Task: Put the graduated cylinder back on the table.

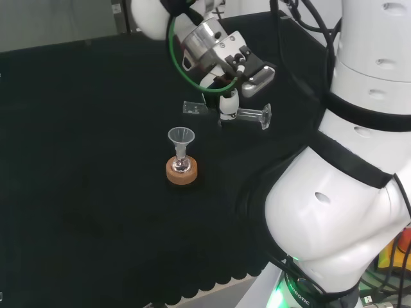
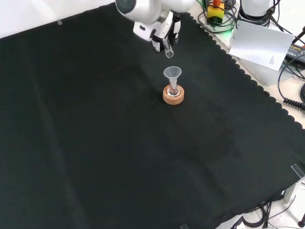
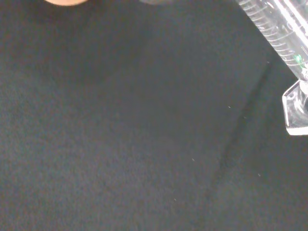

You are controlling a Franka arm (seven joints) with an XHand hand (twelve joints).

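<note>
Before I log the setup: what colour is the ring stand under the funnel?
Tan cork ring stand, clearest in the front view.

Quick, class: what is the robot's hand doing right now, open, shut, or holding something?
Hand: shut on the graduated cylinder, which it holds lying sideways above the black cloth.

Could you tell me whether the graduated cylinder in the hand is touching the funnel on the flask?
Apart. In the head view black cloth shows between the graduated cylinder, held sideways in the hand, and the funnel below it.
</note>
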